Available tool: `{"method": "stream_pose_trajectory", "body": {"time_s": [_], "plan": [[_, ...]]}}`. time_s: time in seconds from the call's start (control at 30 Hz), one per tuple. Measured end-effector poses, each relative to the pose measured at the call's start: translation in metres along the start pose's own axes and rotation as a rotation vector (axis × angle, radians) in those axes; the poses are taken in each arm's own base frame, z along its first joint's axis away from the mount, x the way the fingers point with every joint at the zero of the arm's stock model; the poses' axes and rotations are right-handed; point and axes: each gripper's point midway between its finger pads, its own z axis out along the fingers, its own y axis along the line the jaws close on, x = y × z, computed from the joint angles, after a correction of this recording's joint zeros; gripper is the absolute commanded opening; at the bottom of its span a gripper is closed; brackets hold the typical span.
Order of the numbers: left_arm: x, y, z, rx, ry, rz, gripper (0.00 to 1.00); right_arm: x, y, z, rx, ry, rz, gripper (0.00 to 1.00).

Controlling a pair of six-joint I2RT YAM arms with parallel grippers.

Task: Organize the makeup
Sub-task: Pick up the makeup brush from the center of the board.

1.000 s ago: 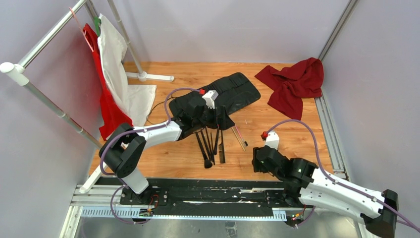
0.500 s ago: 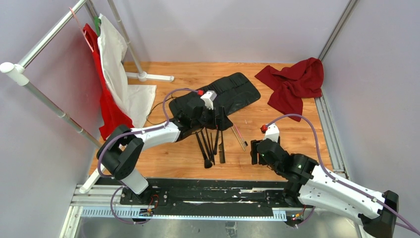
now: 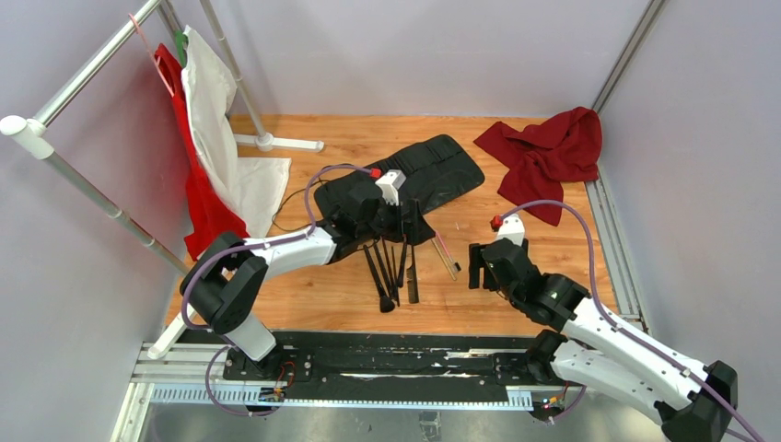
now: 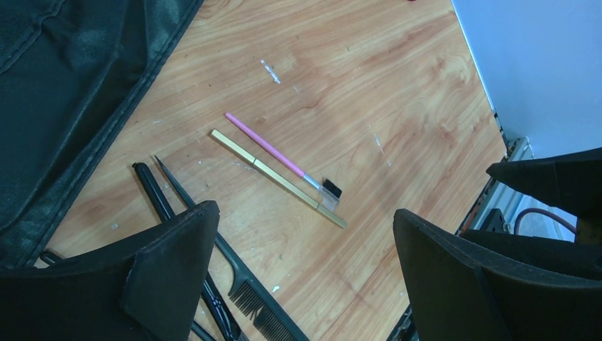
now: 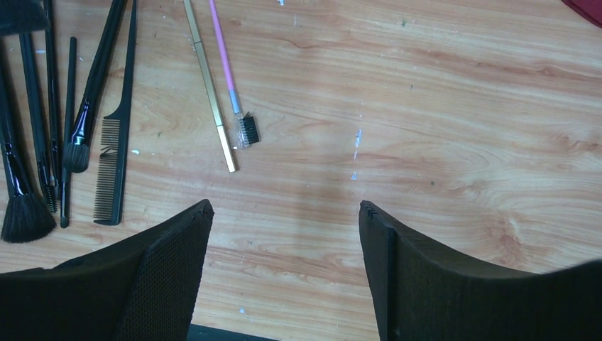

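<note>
The makeup lies on the wood floor: several black brushes (image 3: 382, 272) fanned beside a black comb (image 3: 412, 276), with a pink brush (image 3: 446, 247) and a tan stick (image 3: 442, 260) just to their right. The right wrist view shows the comb (image 5: 113, 163), pink brush (image 5: 231, 78), tan stick (image 5: 209, 85) and black brushes (image 5: 42, 142). My left gripper (image 4: 304, 211) hovers open above the brushes' upper ends, at the edge of the black roll-up case (image 3: 433, 175), and holds nothing. My right gripper (image 5: 285, 206) is open over bare wood, right of the pink brush (image 4: 273, 153).
A red cloth (image 3: 548, 157) lies crumpled at the back right. A clothes rack (image 3: 55, 120) with red and white garments (image 3: 207, 120) stands at the left, its white foot (image 3: 276, 143) on the floor. A black rail (image 3: 368, 354) runs along the near edge.
My right arm has moved away from the near edge toward the pink brush, and its jaws have spread wider. The left arm has barely shifted.
</note>
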Motion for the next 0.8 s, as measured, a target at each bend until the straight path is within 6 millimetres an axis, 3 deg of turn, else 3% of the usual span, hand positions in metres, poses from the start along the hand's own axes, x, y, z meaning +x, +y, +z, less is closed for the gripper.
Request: {"method": "stream_pose_trajectory", "body": {"time_s": [0.6,0.8], "plan": [[0.002,-0.013,0.006,0.028,0.013,0.008,0.98,-0.015,-0.005,0.013,-0.030,-0.006,0.062,0.73],[0.005,-0.008,0.011,0.012,0.025,0.004,0.98,-0.015,0.010,0.025,-0.088,0.019,0.035,0.65]]}}
